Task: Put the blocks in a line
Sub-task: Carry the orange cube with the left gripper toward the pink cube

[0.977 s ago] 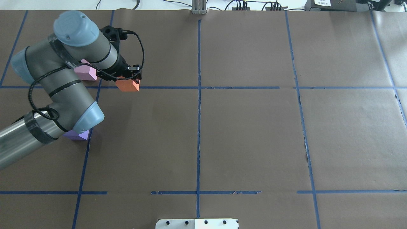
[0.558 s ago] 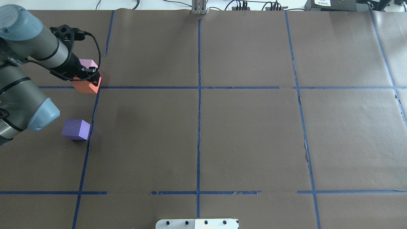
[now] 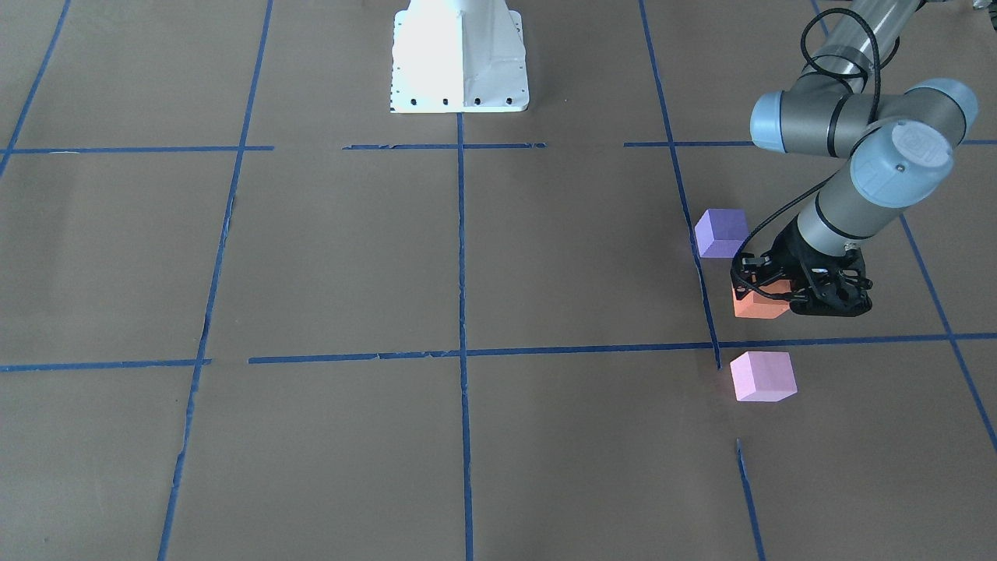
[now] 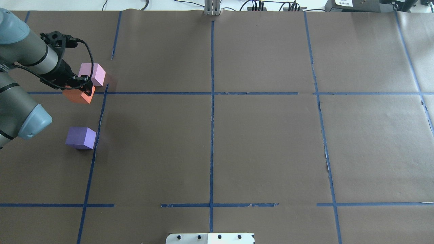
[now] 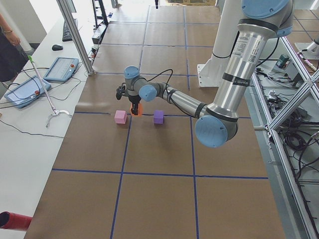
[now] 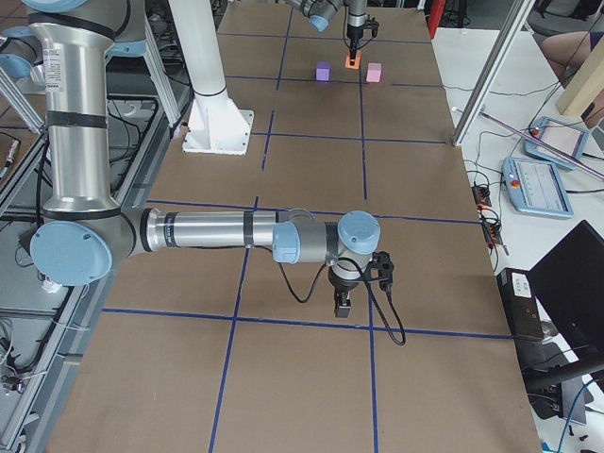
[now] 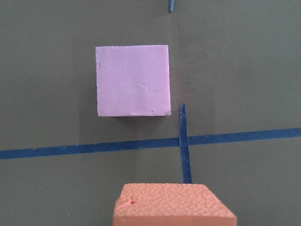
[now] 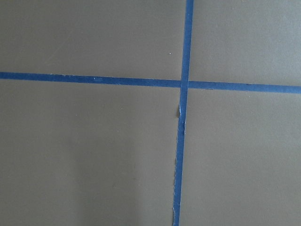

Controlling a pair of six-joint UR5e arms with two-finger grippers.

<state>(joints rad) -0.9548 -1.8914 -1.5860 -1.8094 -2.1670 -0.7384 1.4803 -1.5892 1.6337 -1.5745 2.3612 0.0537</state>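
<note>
Frontally, the orange foam cube (image 3: pixel 759 307) is clamped in the fingers of the left gripper (image 3: pixel 771 294), between the violet-purple foam cube (image 3: pixel 720 232) and the pale pink foam cube (image 3: pixel 763 375). In the right-side view, whether the right gripper (image 6: pixel 343 307) is open cannot be told.

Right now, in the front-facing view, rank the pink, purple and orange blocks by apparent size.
1. pink block, nearest the camera.
2. purple block, slightly smaller and farther away.
3. orange block: unsure, partly hidden by the left gripper.
</note>
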